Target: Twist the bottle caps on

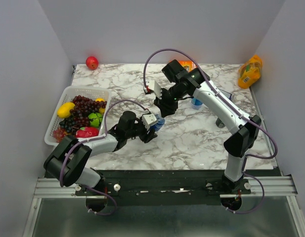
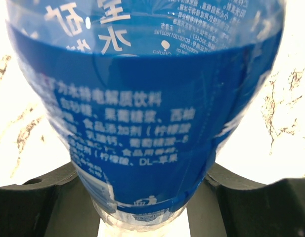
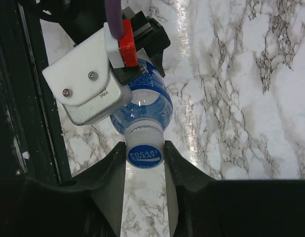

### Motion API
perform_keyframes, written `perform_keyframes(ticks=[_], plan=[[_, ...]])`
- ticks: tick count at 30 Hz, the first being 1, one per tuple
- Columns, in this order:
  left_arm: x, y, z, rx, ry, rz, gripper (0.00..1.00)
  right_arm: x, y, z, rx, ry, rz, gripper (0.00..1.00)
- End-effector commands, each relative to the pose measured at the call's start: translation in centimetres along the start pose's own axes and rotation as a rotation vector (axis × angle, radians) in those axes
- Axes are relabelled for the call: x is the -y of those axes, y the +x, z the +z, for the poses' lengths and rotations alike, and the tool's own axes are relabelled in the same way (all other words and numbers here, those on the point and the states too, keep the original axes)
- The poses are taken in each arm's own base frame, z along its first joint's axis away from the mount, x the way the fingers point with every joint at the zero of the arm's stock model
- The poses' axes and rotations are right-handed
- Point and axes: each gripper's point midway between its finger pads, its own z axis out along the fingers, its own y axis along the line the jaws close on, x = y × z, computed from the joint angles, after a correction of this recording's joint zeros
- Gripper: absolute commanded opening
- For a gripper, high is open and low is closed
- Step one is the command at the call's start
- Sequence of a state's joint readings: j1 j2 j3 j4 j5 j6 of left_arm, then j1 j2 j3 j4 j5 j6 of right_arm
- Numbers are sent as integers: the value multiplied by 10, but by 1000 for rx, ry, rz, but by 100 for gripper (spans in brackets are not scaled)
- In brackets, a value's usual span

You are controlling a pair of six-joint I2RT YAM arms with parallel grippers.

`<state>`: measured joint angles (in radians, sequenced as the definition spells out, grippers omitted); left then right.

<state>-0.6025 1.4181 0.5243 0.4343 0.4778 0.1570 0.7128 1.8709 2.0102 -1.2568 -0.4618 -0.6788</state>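
Right wrist view: camera box [image 3: 85,84] is hiding half the bottle [image 3: 152,106] (blue label); right claw [image 3: 145,163] is pinching its cap [image 3: 144,156], left claw [image 2: 145,212] its body.

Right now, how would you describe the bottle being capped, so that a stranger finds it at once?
Find the middle of the marble table. The bottle is there, held by the left gripper, with the right gripper closed on its white cap. The blue thing farther back is held by nobody.

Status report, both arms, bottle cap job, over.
Left gripper clamped on bottle body. Right gripper closed on white cap, seated on neck. Nothing in the way; fruit basket off left.
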Motion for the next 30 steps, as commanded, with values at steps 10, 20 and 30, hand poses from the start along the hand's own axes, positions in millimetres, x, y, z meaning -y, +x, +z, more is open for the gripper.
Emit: perform_keyframes(ticks=[10, 20, 30], plan=[[-20, -88, -17, 343, -136, 181, 0, -54, 37, 1, -156, -245, 254, 38], [-36, -114, -22, 406, -286, 314, 0, -61, 44, 8, -189, -275, 340, 38], [-42, -83, -13, 296, -312, 255, 0, -41, 29, -6, -150, -169, 254, 47]])
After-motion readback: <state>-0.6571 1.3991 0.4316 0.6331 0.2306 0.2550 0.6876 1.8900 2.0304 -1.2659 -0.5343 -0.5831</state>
